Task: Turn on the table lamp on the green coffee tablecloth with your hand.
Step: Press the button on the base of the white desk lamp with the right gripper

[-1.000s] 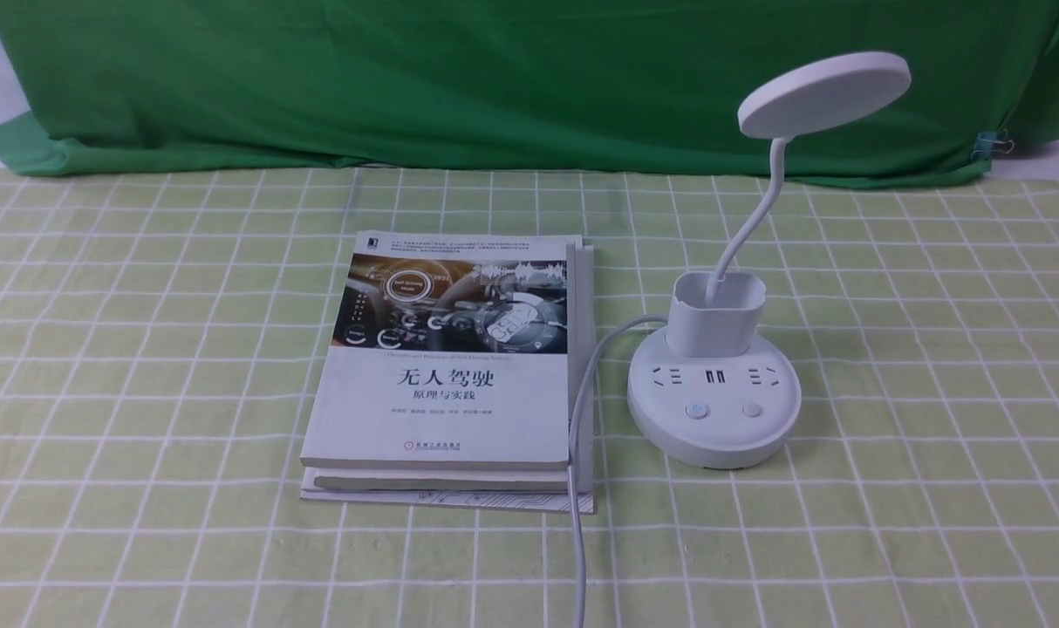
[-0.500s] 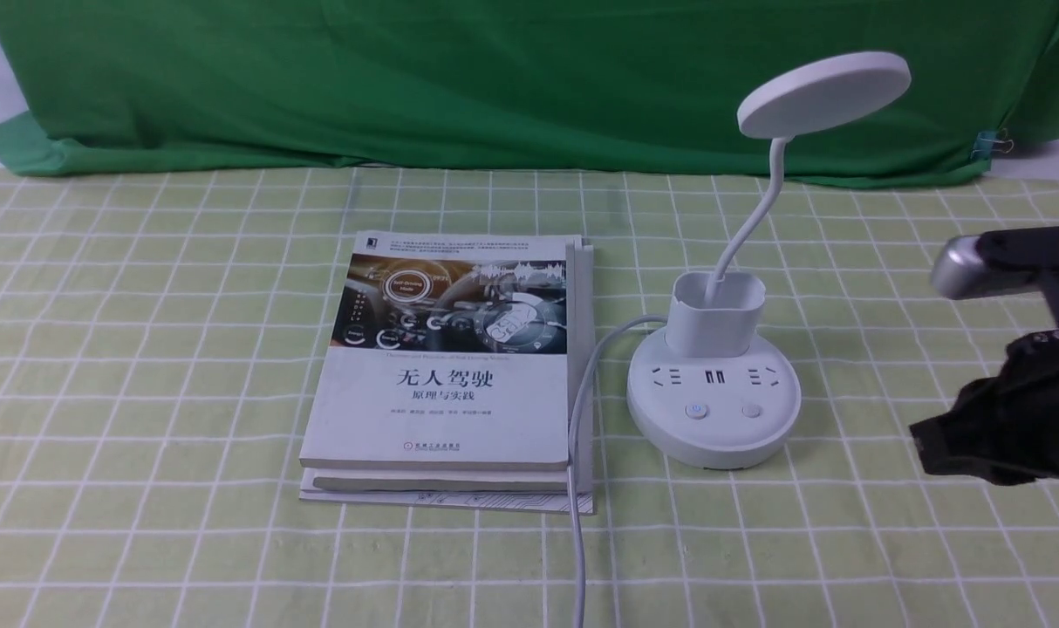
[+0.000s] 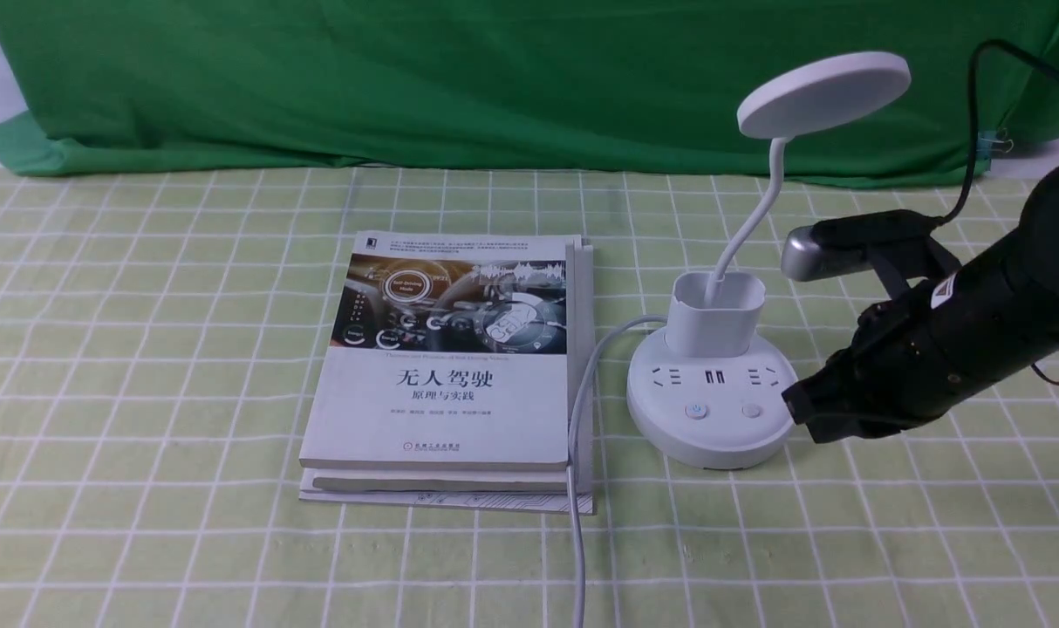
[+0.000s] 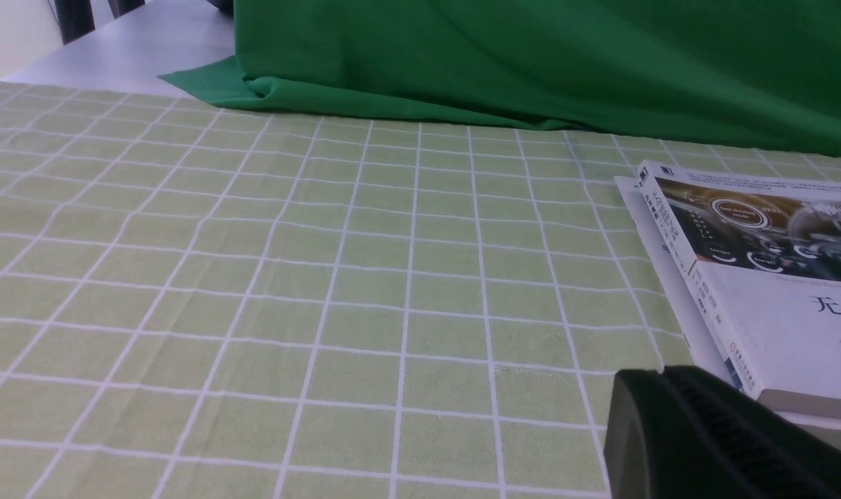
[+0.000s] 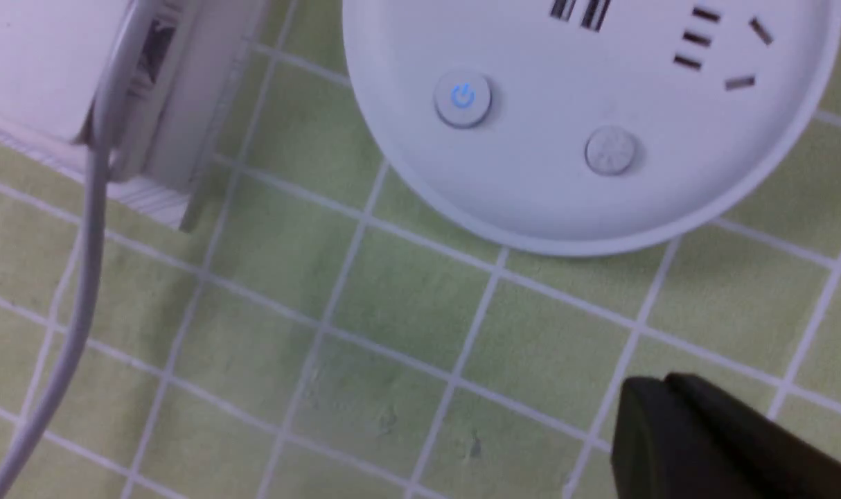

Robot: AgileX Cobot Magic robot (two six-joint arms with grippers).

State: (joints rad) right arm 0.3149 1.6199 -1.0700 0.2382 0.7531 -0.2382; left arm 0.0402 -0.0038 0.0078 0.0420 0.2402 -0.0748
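Observation:
The white table lamp (image 3: 713, 410) stands on the pale green checked tablecloth (image 3: 146, 349), right of centre, its disc head (image 3: 823, 92) raised on a bent neck. Its round base carries a blue-marked power button (image 3: 696, 410) and a plain button (image 3: 751, 410); both also show in the right wrist view, the power button (image 5: 463, 99) and the plain one (image 5: 609, 150). My right gripper (image 3: 804, 410) is shut and empty, its tip at the base's right rim, slightly above the cloth; it also shows in the right wrist view (image 5: 659, 398). My left gripper (image 4: 659, 381) is shut and empty, low over the cloth left of the books.
A stack of books (image 3: 451, 375) lies left of the lamp. The lamp's white cable (image 3: 577, 453) runs along the books' right edge to the front. A dark green backdrop cloth (image 3: 495, 78) hangs at the back.
My right arm has come in from the right edge and moved left and forward, until its shut tip reaches the lamp base's right rim. The lamp and books have not moved.

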